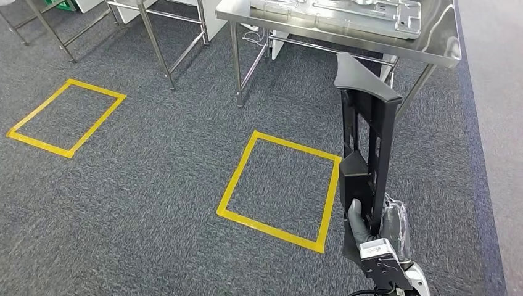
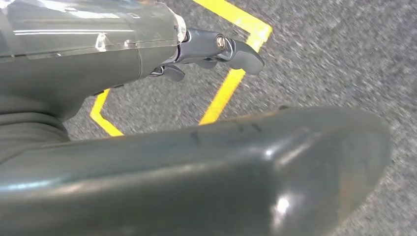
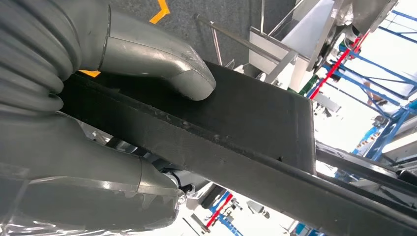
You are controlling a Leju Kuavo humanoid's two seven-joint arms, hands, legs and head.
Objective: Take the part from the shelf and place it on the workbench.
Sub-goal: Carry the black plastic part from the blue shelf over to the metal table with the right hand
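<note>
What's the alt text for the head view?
The right hand holds a long black part upright over grey carpet, beside a yellow taped square. A steel workbench stands ahead, with another yellow square at left.

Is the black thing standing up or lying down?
Standing up. The black part points upward, gripped near its bottom by the right hand, above the carpet.
</note>
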